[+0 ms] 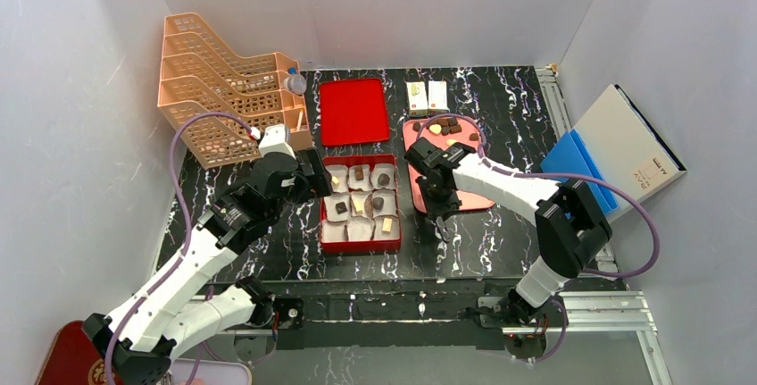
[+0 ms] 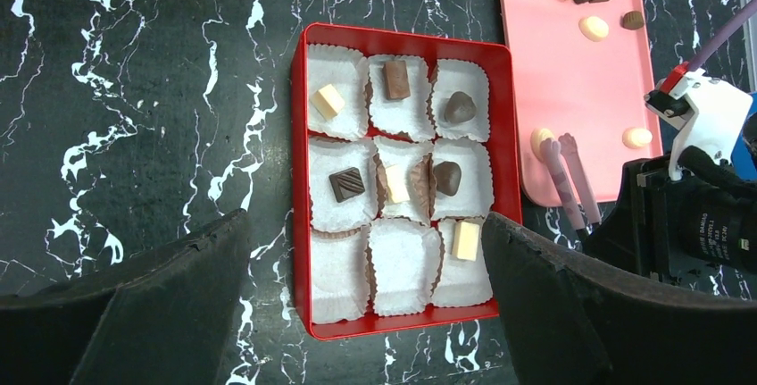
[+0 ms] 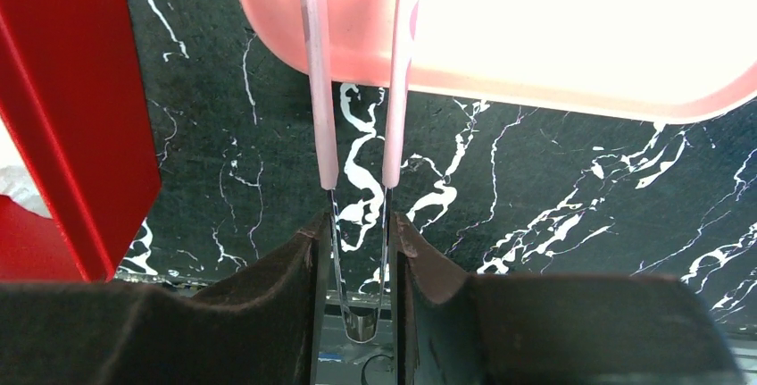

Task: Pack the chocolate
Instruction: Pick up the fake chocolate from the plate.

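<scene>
1. The black marbled desk (image 1: 464,242) carries everything.
2. A peach file rack (image 1: 214,90) stands at its far left corner.
3. The left arm (image 1: 192,264) reaches over the left side of the desk. The left jaws are spread wide with nothing between them, hanging above the left edge of the red box (image 2: 299,179).
4. The right arm (image 1: 500,184) reaches in from the right. The right jaws are pinched partway onto the metal end of pink-tipped tongs (image 2: 564,179).
5. The red box lies at the middle of the desk, with nine white paper cups (image 2: 339,273) inside.
6. A pink tray (image 2: 580,90) lies just right of the box.
7. A flat red tray (image 1: 353,110) lies beyond the box.
8. Two small white cartons (image 1: 427,95) sit at the far edge of the desk, beyond the pink tray.
9. The tong tips rest over the near end of the pink tray, slightly apart and just beside a pale piece. I cannot tell whether they touch it.
10. The chocolate (image 2: 396,79): seven pieces sit singly in cups. The near-left and near-middle cups are bare. More pieces are clustered at the pink tray's far end, with a few scattered nearer.
</scene>
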You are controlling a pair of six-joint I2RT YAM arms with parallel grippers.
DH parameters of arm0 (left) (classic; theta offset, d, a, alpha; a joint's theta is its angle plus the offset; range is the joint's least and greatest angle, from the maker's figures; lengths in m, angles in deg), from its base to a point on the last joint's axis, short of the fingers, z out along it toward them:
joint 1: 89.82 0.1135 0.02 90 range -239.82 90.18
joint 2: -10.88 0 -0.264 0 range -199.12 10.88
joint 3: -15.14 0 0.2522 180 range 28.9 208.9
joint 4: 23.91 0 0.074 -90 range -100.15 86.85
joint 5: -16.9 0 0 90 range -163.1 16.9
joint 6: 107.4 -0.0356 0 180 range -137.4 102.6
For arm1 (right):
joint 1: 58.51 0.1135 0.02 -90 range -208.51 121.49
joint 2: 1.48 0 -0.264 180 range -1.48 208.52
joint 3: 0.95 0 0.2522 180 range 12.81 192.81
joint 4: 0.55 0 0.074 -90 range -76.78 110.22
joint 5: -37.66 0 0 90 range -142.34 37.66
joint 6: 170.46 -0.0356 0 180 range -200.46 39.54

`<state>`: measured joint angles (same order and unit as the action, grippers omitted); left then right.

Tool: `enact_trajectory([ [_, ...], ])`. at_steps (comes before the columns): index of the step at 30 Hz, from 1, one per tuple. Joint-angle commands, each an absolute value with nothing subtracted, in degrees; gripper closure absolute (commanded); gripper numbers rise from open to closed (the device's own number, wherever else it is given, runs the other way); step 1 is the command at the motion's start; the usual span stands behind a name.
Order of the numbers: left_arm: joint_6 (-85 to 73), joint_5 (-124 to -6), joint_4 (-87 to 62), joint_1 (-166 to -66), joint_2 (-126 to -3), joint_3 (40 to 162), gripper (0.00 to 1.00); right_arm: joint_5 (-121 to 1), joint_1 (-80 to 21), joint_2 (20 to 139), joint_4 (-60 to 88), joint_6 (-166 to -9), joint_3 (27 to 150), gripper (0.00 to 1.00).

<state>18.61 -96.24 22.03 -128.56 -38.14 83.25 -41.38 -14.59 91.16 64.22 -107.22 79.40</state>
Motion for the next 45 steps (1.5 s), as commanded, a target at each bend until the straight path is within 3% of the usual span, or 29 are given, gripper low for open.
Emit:
enact_trajectory([
  [1, 18.3, -97.4, 22.8, -128.7, -37.2, 82.5, 0.02, -39.1, -14.9, 91.6, 64.6, -107.0, 80.8, 0.64],
  [28, 19.8, -97.4, 21.4, -128.7, -38.1, 82.1, 0.01, -37.8, -14.9, 84.3, 68.8, -106.9, 80.2, 0.64],
  [45, 20.1, -98.3, 20.4, -128.7, -38.5, 81.3, 0.02, -42.1, -16.3, 91.4, 64.9, -102.0, 79.9, 0.64],
])
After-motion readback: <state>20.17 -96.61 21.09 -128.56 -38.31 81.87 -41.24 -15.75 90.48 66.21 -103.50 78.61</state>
